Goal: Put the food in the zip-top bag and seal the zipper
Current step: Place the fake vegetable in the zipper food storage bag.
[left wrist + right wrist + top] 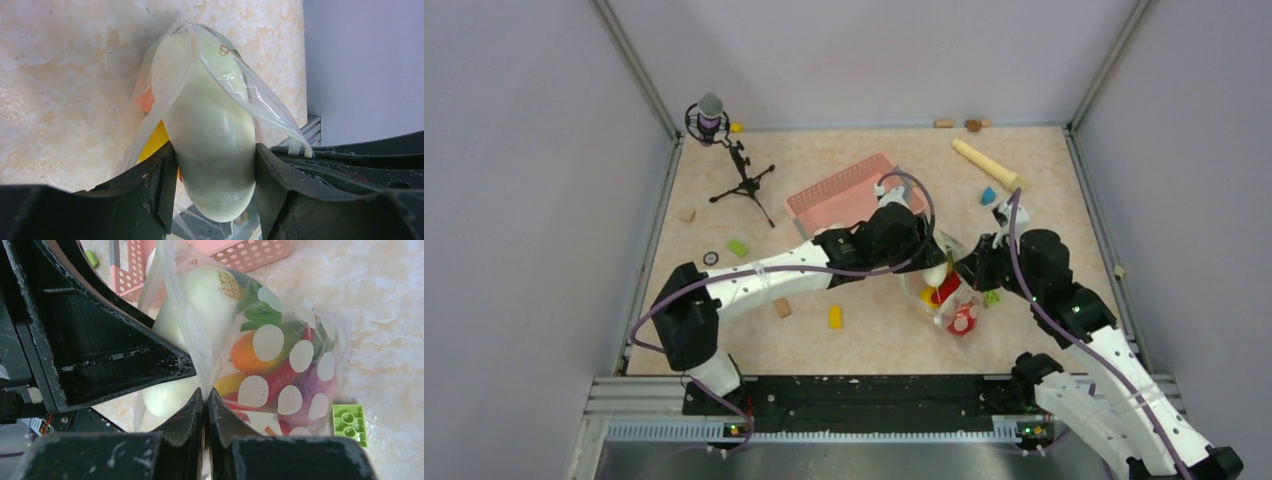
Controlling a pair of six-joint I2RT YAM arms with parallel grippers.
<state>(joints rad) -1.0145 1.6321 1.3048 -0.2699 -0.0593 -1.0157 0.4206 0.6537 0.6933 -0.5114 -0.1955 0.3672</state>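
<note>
The clear dotted zip-top bag (pixel 952 300) lies on the table between the arms, with red, yellow and purple food inside (pixel 280 375). My left gripper (pixel 215 172) is shut on a long white piece of food (pixel 212 145), whose far end is inside the bag's mouth (pixel 235 75). It also shows in the top view (pixel 936 272). My right gripper (pixel 205 402) is shut on the bag's plastic edge (pixel 200 340) and holds the mouth up. The zipper strip cannot be made out.
The pink slatted basket (pixel 844 190) stands behind the left gripper. A green block (pixel 350 424) lies beside the bag. A yellow block (pixel 835 316), a tan block (pixel 782 307), a microphone tripod (pixel 739 170) and a wooden pin (pixel 986 162) are on the table.
</note>
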